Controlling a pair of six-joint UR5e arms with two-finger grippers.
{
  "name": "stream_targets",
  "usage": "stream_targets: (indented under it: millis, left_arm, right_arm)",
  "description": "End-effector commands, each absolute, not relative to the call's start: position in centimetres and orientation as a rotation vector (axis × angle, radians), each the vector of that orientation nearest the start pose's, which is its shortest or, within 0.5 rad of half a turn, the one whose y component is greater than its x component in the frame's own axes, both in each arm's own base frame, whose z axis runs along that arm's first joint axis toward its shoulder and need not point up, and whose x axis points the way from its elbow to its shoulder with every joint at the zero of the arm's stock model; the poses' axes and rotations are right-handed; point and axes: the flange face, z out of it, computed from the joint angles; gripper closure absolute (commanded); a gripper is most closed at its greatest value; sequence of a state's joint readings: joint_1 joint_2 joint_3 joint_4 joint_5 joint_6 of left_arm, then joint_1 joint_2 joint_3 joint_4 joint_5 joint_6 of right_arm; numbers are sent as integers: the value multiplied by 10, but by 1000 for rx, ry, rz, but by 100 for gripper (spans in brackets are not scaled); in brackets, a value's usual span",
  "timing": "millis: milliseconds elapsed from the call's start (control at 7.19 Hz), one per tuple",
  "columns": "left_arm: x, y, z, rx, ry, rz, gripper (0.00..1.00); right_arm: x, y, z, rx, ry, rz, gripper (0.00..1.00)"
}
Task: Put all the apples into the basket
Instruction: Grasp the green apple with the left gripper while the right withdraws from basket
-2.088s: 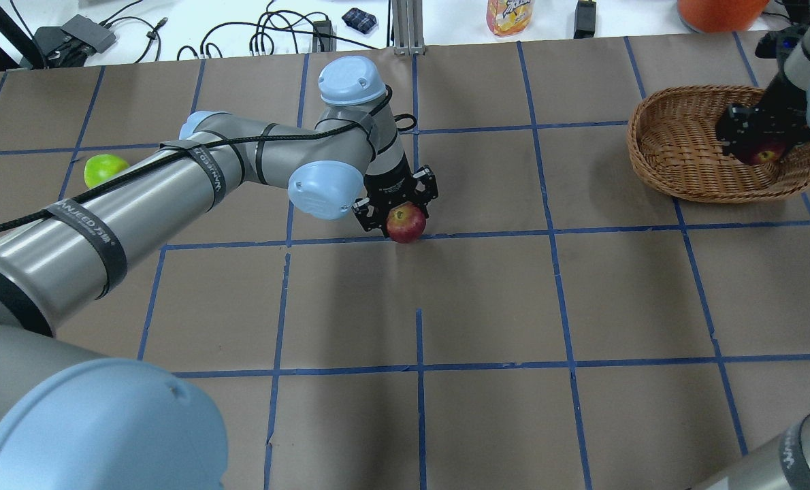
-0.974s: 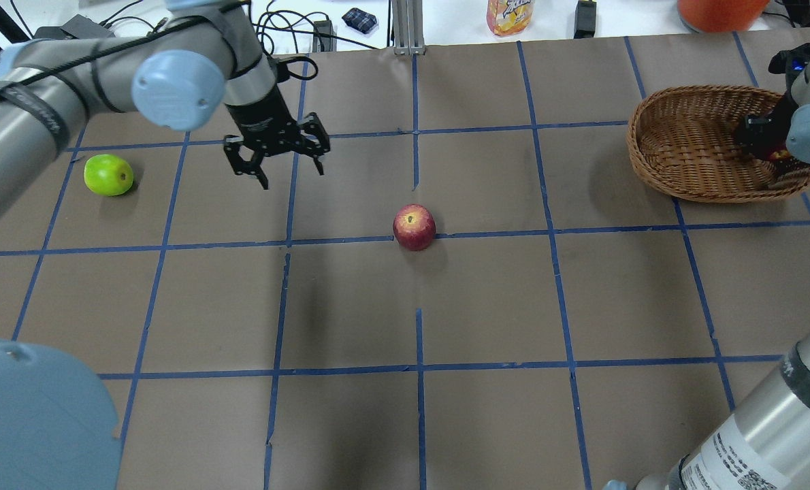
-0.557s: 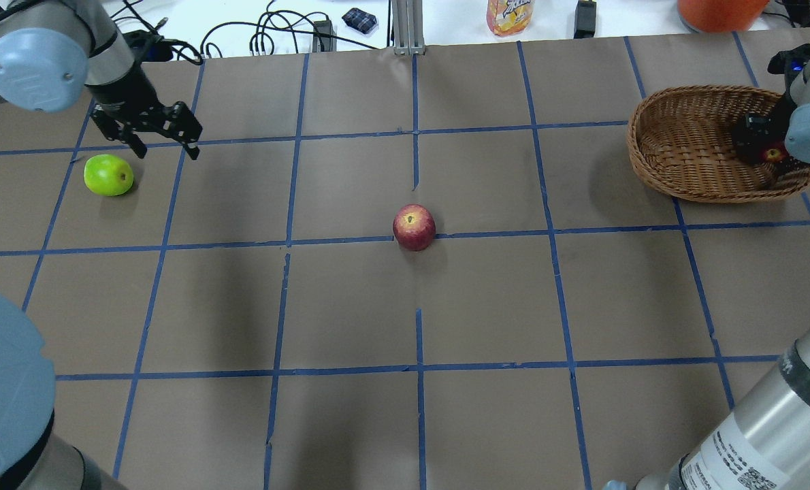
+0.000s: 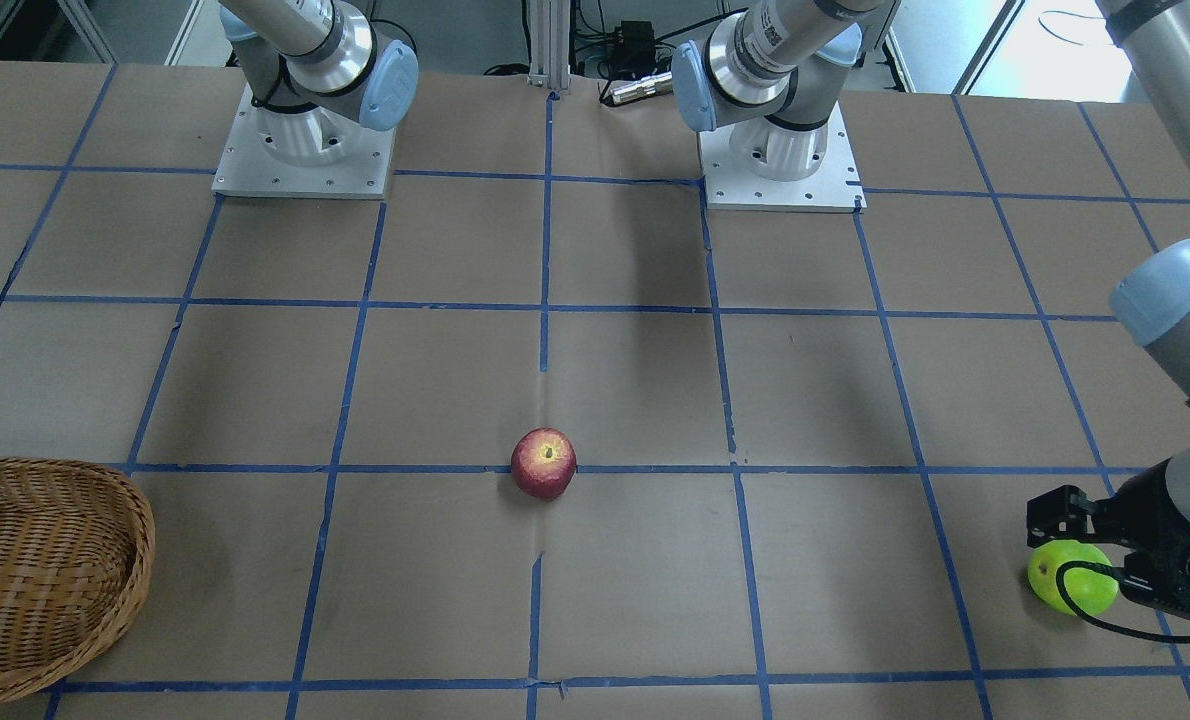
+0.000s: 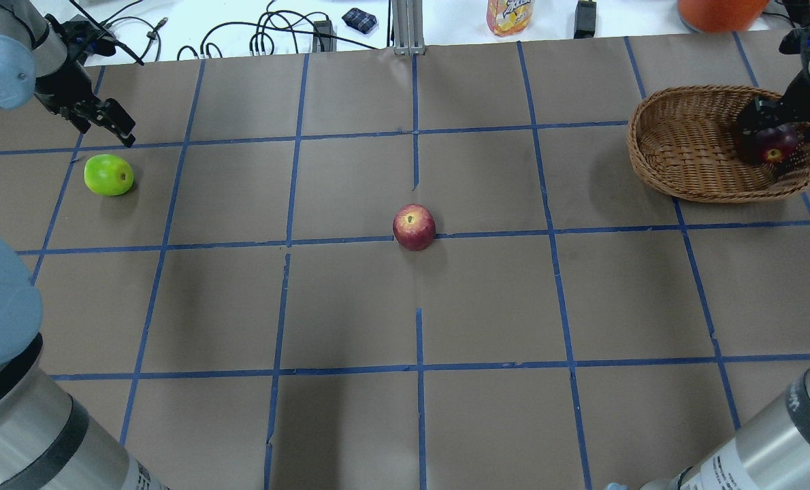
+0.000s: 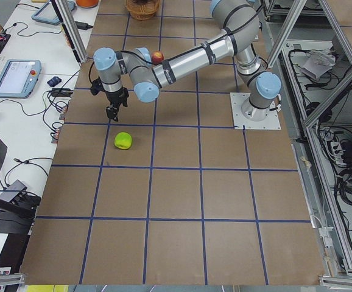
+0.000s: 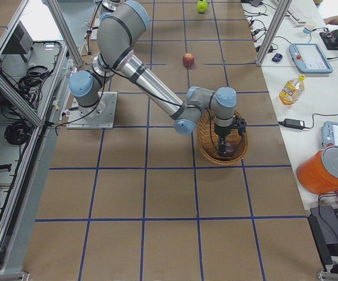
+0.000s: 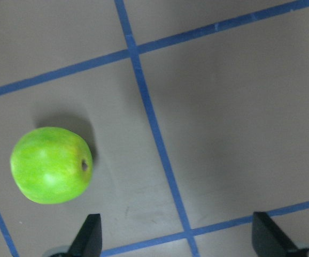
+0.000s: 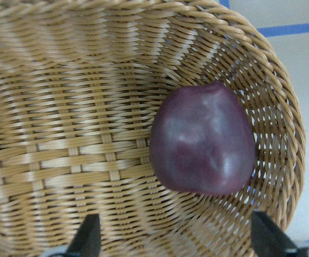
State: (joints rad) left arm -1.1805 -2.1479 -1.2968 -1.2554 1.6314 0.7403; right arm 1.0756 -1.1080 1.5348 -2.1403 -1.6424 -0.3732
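Observation:
The lime green apple (image 5: 108, 175) lies on the table at the far left, also in the left wrist view (image 8: 51, 165). My left gripper (image 5: 99, 126) hovers open just beyond it, not touching. The red apple with yellow blush (image 5: 414, 226) sits alone at the table's centre. The dark maroon apple (image 5: 772, 144) lies inside the wicker basket (image 5: 691, 150) at the far right, against its right wall (image 9: 201, 145). My right gripper (image 5: 769, 126) is open just above that apple, its jaws apart and empty.
Brown paper with blue tape grid lines covers the table (image 5: 487, 306). Cables, a juice bottle (image 5: 509, 15) and an orange container (image 5: 718, 10) lie past the far edge. Both arm bases (image 4: 300, 150) stand at the robot's side.
My left gripper let go of the red apple at the centre and swung left to the green apple. My right gripper opened off the maroon apple in the basket.

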Motion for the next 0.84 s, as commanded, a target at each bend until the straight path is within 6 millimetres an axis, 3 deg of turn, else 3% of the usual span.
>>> stream_targets:
  millis: [0,139,278,557,696]
  left_arm:
    - [184,-708,270,498,3055,92,0]
    - [191,-712,265,486,3029,137,0]
    - [194,-715,254,487,3031,154,0]
    - [197,-717,237,479,3038,189,0]
    - [208,-714,218,450,3017,253,0]
  right_arm:
    - [-138,-622,352,158,3205,-79,0]
    - [-88,-617,365,175,3189,-41,0]
    - [-23,-621,365,226,3165,-41,0]
    - [113,-617,350,310,3059,1,0]
    - [166,-613,338,341,3004,40,0]
